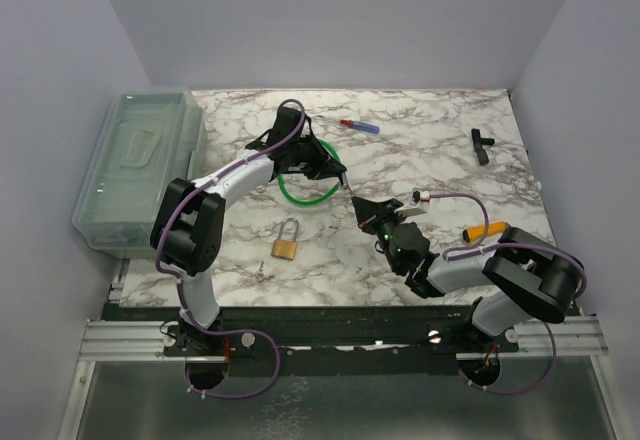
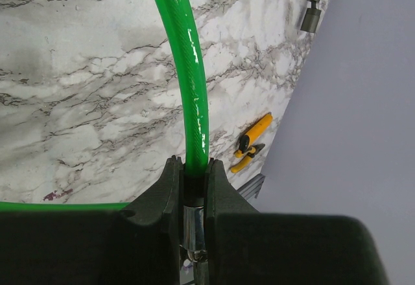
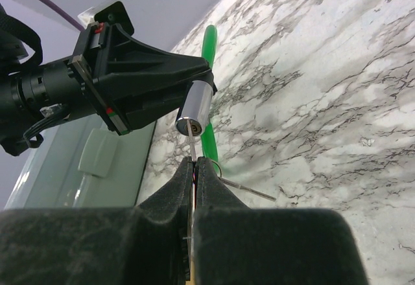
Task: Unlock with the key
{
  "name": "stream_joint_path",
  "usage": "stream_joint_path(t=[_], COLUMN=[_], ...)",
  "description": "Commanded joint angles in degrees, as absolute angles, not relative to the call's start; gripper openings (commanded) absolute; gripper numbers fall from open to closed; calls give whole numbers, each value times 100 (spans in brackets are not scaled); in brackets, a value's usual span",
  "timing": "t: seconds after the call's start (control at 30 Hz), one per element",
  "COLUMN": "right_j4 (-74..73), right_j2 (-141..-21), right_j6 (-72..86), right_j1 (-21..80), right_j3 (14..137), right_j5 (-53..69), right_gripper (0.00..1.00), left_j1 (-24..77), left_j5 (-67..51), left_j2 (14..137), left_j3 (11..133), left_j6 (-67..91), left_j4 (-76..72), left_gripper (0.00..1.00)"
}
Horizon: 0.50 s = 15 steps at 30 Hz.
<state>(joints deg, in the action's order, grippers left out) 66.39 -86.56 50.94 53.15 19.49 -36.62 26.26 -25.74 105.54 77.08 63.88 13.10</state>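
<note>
Key (image 3: 192, 148) at lock cylinder (image 3: 196, 107), brass padlock (image 1: 285, 248) nearby

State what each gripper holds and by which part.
Left gripper clamps the green cable lock where cable meets its metal cylinder. Right gripper pinches the key by its head, blade out toward the cylinder.

Soft, even light fills the overhead view; the marble table (image 1: 440, 160) is bright, with only faint shadows. In the left wrist view a glare streak runs along the green cable (image 2: 194, 71). Both wrist views go dark and seemingly blurred along the bottom edge.
</note>
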Motion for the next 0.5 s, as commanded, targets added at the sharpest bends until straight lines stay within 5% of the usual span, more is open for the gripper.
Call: stream_joint_path(t=[0.0, 0.47], right_j4=[6759, 6688], right_j2=[-8711, -8799], right_j6=[5044, 5124], right_j1=[5282, 5274], right_j3=[1964, 1999], right_j5=[-3861, -3792], right_gripper=[0, 0], left_j1=[2592, 2559], left_j5=[-2704, -2725], left_j2=[10582, 10591], left_j3=[7646, 7643], left_j6=[6482, 6491], left_j4=[1301, 1301], left_gripper=[0, 0])
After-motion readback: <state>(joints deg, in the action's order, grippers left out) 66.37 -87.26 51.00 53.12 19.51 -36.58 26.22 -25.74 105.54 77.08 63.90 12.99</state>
